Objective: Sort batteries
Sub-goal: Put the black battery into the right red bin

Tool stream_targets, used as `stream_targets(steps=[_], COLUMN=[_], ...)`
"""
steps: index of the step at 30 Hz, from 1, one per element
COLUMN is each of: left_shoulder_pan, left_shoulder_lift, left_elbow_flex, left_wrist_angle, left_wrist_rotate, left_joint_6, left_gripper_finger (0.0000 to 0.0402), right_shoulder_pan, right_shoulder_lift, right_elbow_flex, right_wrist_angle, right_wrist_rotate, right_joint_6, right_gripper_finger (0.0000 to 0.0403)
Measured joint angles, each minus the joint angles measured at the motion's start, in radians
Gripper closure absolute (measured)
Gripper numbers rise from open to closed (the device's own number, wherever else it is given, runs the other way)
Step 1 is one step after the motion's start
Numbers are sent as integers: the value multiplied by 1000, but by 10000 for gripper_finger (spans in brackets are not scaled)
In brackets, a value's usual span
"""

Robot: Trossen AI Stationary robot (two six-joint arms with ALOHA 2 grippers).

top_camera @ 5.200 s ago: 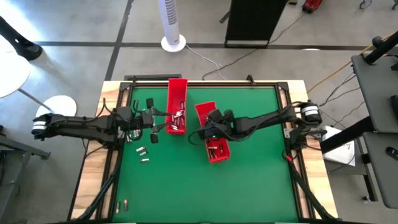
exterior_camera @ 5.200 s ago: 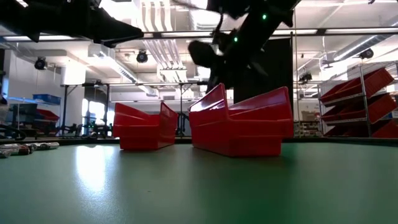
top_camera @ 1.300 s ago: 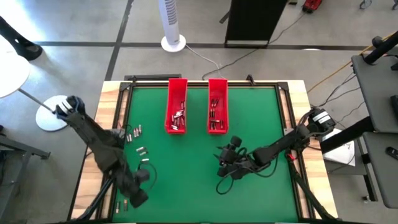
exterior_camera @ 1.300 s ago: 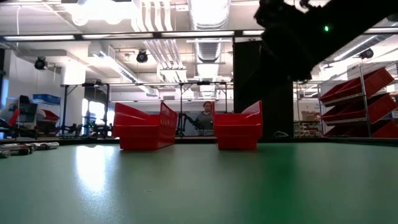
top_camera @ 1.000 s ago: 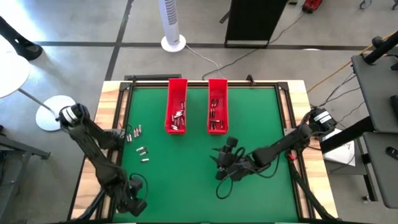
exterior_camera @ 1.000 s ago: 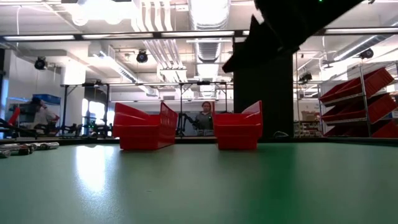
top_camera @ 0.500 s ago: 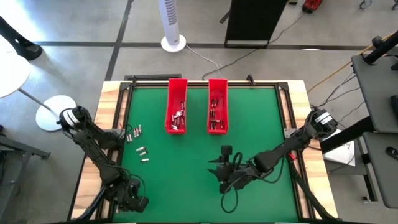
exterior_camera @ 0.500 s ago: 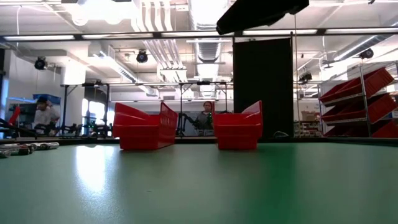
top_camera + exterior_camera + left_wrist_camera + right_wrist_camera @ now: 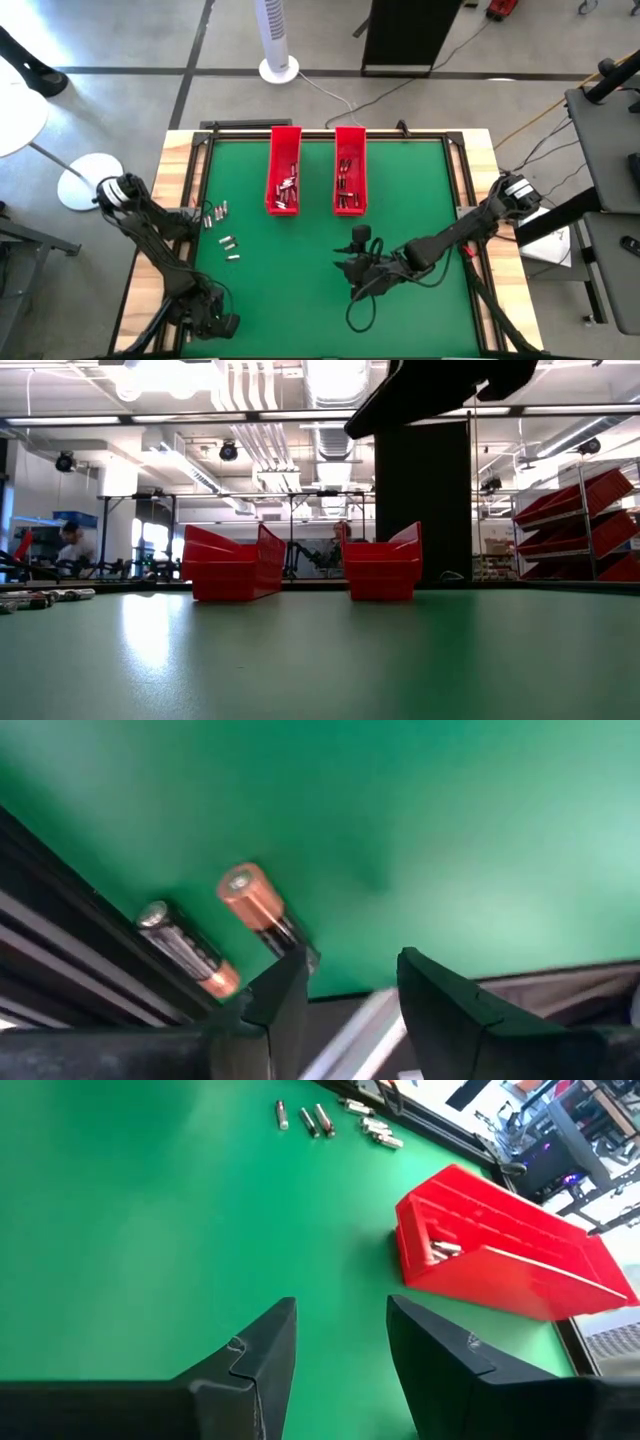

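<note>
Green felt covers the tabletop [image 9: 300,290], and from above the left pincer [image 9: 212,325] sits folded down at the near left corner, while the right arm stretches in from the right edge with the right pincer [image 9: 352,268] over bare felt near the middle. Two red trays [image 9: 285,168] stand side by side at the far edge, each holding batteries. A loose cluster of batteries [image 9: 218,215] lies near the left edge, well apart from both pincers.

At table height, only a dark part of an arm [image 9: 440,390] shows overhead; the trays [image 9: 232,565] sit upright and undisturbed.

The left wrist view shows the left pincer's fingers [image 9: 285,995] slightly parted and empty, right beside two batteries [image 9: 255,905] lying against the dark edge rail. I'd say the risk is here: a finger closing off-centre could roll one under the rail or flick it off the tabletop.

The right wrist view shows the right pincer [image 9: 340,1350] open, holding nothing, pointed toward one red tray [image 9: 500,1250] and the far scattered batteries [image 9: 320,1118]. A sweep that way might nudge the tray and mix what is sorted.
</note>
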Motion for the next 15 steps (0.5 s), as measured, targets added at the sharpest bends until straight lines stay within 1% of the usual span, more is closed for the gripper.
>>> stream_targets(steps=[3,9,13,15], left_shoulder_pan=[0,-5,-7,-8], left_shoulder_lift=[12,11,11,11], left_elbow_flex=[-1,2,10,4], left_wrist_angle=[12,46,46,47], left_wrist_rotate=[53,42,96,105], left_joint_6=[10,26,54,64], left_gripper_finger=[265,265,265,265], right_shoulder_pan=[0,0,0,0], right_shoulder_lift=[-2,-2,-2,-2], right_elbow_flex=[13,24,24,24], right_wrist_angle=[-8,-6,-7,-7], right_wrist_rotate=[0,0,-1,-1], right_joint_6=[0,2,10,17], right_gripper_finger=[259,266,261,258])
